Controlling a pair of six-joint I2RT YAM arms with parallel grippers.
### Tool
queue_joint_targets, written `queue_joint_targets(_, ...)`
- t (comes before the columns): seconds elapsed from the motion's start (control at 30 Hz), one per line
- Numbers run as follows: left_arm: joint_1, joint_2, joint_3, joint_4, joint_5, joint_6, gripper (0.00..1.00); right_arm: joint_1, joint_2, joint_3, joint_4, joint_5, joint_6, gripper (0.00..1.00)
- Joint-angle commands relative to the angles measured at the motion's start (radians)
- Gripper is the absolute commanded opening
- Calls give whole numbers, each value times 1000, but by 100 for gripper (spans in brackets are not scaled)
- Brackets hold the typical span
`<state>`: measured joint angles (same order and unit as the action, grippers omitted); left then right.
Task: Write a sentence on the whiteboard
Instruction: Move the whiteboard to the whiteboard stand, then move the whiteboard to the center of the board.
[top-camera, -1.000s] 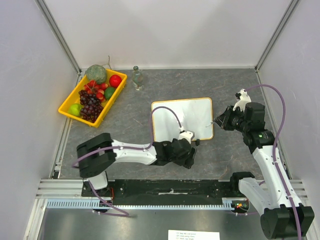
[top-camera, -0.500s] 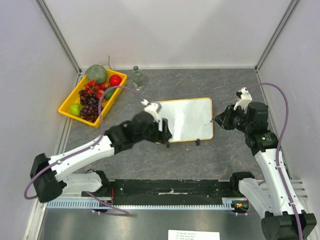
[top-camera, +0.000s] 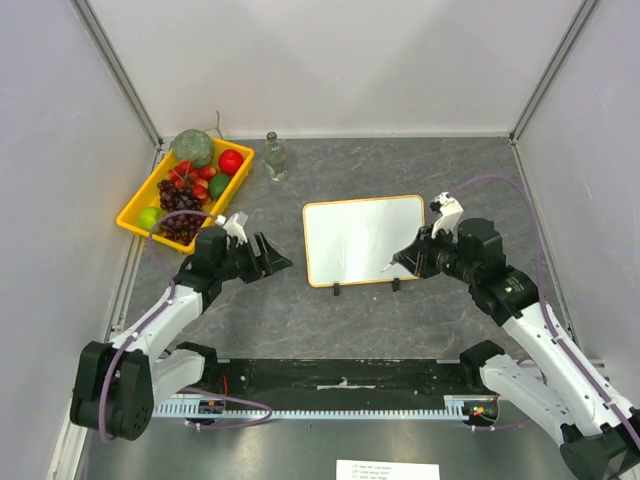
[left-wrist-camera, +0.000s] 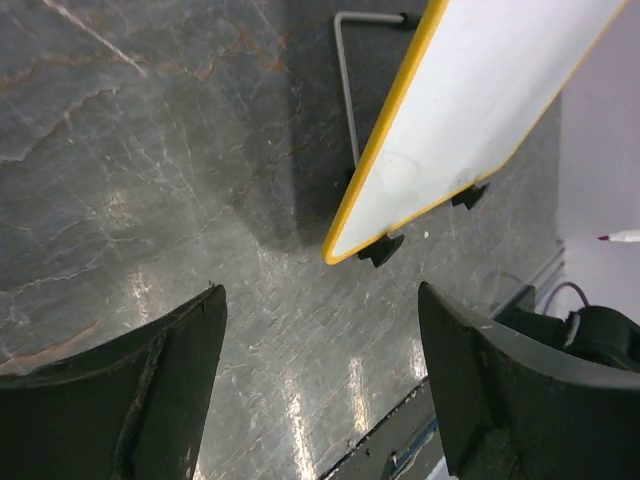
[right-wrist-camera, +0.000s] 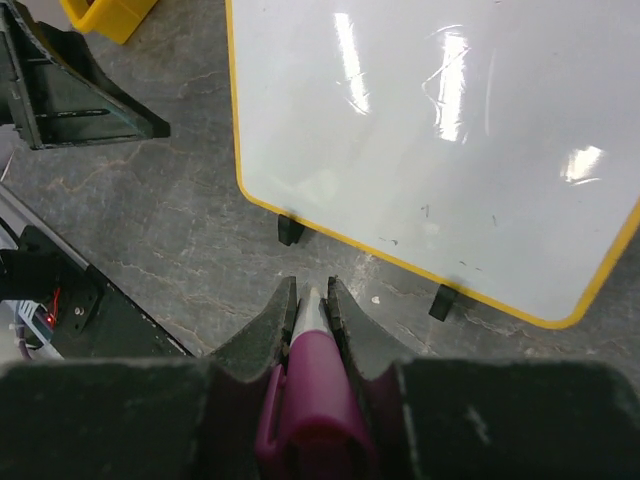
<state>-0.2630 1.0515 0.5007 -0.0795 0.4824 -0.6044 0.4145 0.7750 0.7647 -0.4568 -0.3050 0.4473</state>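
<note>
Since half a second ago the left gripper (top-camera: 272, 255) has been drawn off the lower-left corner of the board (top-camera: 365, 240). It is now seen at centre left of the overhead frame, just left of the board and near the tray (top-camera: 150, 236). Its jaws are spread wide and nothing is held between them. The right gripper (right-wrist-camera: 312, 292) has been brought in from beyond the board's right edge to its lower-right corner. Its jaws are clamped on a marker (right-wrist-camera: 310, 395), whose tip is pointed toward the board's lower edge. In the right wrist view the tip appears to be held just short of that edge, though contact cannot be judged from this angle.

The board is found in the middle of the table (top-camera: 450, 170), with its long edges running left to right in the overhead frame. A glossy white surface is shown, marked by lamp reflections and a few faint specks, and bounded by a thin yellow-orange frame with rounded corners. Two small black clip feet (right-wrist-camera: 290, 230) are fixed on the lower long edge. In the left wrist view a bent grey wire (left-wrist-camera: 345, 90) is seen running under one end of the board. The table is surfaced in a dark grey, stone-patterned material with pale veins. The marker is purple-bodied with a pale tapered nose.
</note>
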Motion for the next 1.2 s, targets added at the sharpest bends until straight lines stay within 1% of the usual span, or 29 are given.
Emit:
queue_joint_targets(0.0,48,59,-106,426,246,-107,82,79,6,-57,139,83,42,0)
queue_joint_targets(0.13,47,226,-133,673,303,-126,81,147,49,-105,286,78,67,0)
queue_joint_targets(0.2,48,304,-149,887,341,-164,80,164,73,-111,345,51,86,0)
queue_joint_targets(0.23,48,346,-154,959,352,-187,80,168,81,-113,377,37,100,0)
queue_joint_targets(0.3,48,419,-131,1033,373,-199,80,170,93,-116,420,14,119,0)
queue_joint_targets(0.43,47,563,-64,1075,381,-198,78,173,118,-105,445,3,123,0)
queue_joint_targets(0.53,38,628,-16,1121,398,-215,75,173,119,-104,449,1,125,0)
queue_joint_targets(0.6,22,648,13,1097,378,-195,75,173,121,-100,449,-2,125,0)
queue_joint_targets(0.7,-18,677,73,1005,349,-134,74,172,119,-102,449,-5,125,0)
queue_joint_targets(0.8,-54,711,117,959,331,-98,73,173,121,-102,443,3,120,0)
queue_joint_targets(0.9,-70,752,125,986,331,-103,71,173,119,-104,431,4,117,0)
queue_joint_targets(1.0,-68,786,110,1044,347,-115,66,173,116,-108,429,10,114,0)
queue_joint_targets(1.07,-70,800,96,1087,372,-124,59,173,116,-107,419,12,113,0)
queue_joint_targets(1.13,-68,814,73,1135,392,-132,48,172,113,-108,415,12,111,0)
queue_joint_targets(1.17,-70,818,65,1147,403,-132,44,173,112,-110,414,15,110,0)
